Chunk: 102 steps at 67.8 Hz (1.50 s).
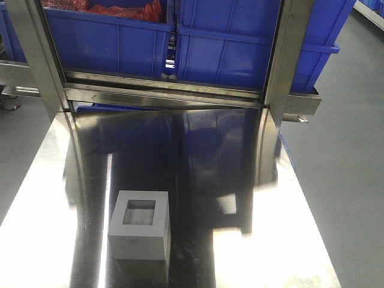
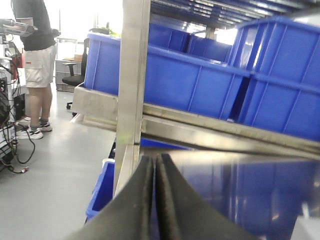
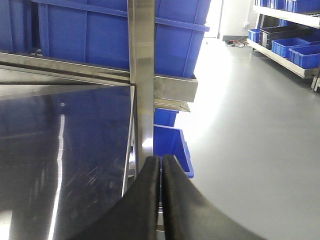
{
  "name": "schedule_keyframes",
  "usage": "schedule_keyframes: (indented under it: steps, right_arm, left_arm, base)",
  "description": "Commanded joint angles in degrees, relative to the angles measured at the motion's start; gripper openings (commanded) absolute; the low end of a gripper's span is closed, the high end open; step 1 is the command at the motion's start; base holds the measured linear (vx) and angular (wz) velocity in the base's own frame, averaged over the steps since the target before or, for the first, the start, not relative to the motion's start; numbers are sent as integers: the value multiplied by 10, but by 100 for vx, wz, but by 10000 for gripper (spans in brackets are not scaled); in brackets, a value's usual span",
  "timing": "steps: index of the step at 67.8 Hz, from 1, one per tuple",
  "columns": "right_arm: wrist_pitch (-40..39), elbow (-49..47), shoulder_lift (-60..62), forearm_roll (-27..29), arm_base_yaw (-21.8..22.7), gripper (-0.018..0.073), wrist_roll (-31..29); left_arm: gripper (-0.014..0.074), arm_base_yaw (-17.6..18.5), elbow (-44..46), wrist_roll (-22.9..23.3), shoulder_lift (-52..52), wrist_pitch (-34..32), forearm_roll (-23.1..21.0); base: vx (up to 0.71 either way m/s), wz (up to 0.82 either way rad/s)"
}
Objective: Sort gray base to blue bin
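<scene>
The gray base [image 1: 139,225] sits on the steel table [image 1: 240,180] near its front edge, left of centre, with its square recess facing up. Nothing touches it. Behind the table, a blue bin [image 1: 252,48] stands on the rack at the right, its inside hidden. Beside it on the left is another blue bin [image 1: 108,42] holding red pieces. Neither gripper appears in the front view. My left gripper [image 2: 156,159] is shut with nothing between its black fingers, facing the rack's left post. My right gripper [image 3: 161,159] is likewise shut and empty, by the right post. Only the left wrist view shows part of the base.
Two steel rack posts [image 1: 39,60] [image 1: 282,60] rise at the table's back corners, joined by a low crossbar [image 1: 168,96]. Smaller blue bins sit on the floor at the left [image 2: 102,190] and right [image 3: 172,147]. A person [image 2: 35,55] stands far left. Shelves [image 3: 290,40] with bins line the far right.
</scene>
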<state>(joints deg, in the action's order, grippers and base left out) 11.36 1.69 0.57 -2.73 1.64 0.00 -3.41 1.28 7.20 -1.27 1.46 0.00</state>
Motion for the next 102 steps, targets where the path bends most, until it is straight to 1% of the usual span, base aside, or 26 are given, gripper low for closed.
schedule_keyframes:
  steps: [1,9,21,28,36,40,45,56,71,76,81,88,96,102]
  right_arm:
    - [-41,4,9,-3,0,-5,-7]
    - [-41,4,9,-3,0,-5,-7]
    - [-40,4,9,-3,0,-5,-7]
    - [-40,4,9,-3,0,-5,-7]
    - [-40,4,9,-3,0,-5,-7]
    - [-40,4,9,-3,0,-5,-7]
    - [-40,4,9,-3,0,-5,-7]
    - [-40,4,9,-3,0,-5,-7]
    - [-40,4,9,-3,0,-5,-7]
    - [-40,4,9,-3,0,-5,-7]
    - [-41,4,9,-3,0,-5,-7]
    - [-41,4,9,-3,0,-5,-7]
    - [-41,4,9,-3,0,-5,-7]
    - [-41,4,9,-3,0,-5,-7]
  left_arm:
    - [-7,1,55,7,-51,-42,-6]
    - [-7,1,112,7,-119,-15,-6]
    - [-7,1,213,7,-233,119,-6]
    - [-7,1,252,6,-283,197,-6]
    - [-7,1,279,6,-328,264,-6]
    - [-7,1,283,6,-346,277,-6]
    - [-7,1,283,6,-359,277,-6]
    - [-7,1,283,11,-359,264,-9]
    - [13,1,283,11,-360,277,0]
    - [46,1,283,10,-360,276,10]
    - [106,1,283,10,-360,276,15]
    - [213,1,283,10,-360,276,13]
    - [358,1,283,8,-360,277,14]
    - [416,1,283,8,-360,271,14]
  base:
    - [0,0]
    - [0,0]
    - [0,0]
    - [0,0]
    - [0,0]
    - [0,0]
    - [0,0]
    - [0,0]
    - [0,0]
    - [0,0]
    - [0,0]
    - [0,0]
    - [0,0]
    - [0,0]
